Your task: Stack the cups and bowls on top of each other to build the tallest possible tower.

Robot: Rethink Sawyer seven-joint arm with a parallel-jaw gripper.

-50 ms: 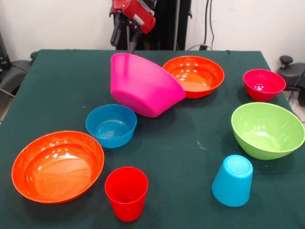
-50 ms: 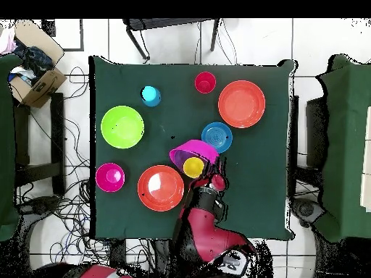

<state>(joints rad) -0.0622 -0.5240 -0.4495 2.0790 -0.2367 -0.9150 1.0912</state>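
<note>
- The gripper [image 1: 125, 40] sits at the top centre of the front view, directly behind the raised rim of the magenta bowl [image 1: 143, 86]. Its fingers point down toward that rim; they are apart, not clamped on the rim.
- The magenta bowl is tilted steeply, with its opening facing the top of the frame and its lower side resting against the far orange bowl [image 1: 194, 75]. It is not seated flat in that bowl.
- In the overhead view, a yellow cup [image 2: 193, 167] appears inside the magenta bowl, near the centre of the frame. It is hidden in the front view.
- The small blue bowl [image 1: 111, 125] stands on the desk [image 1: 190, 157] just below and left of the magenta bowl.
- The near orange bowl [image 1: 58, 165] occupies the lower left; the red cup [image 1: 126, 192] stands upright just beside it at bottom centre.
- The light blue cup [image 1: 232, 180] stands upside down at lower right, with the lime green bowl [image 1: 268, 130] above it.
- The small crimson bowl [image 1: 264, 84] stands alone at upper right.
- Progress assessment: early stage. No upright tower exists. At most one cup is nested in one tilted bowl. All other bowls and cups lie separately and are not yet stacked.
</note>
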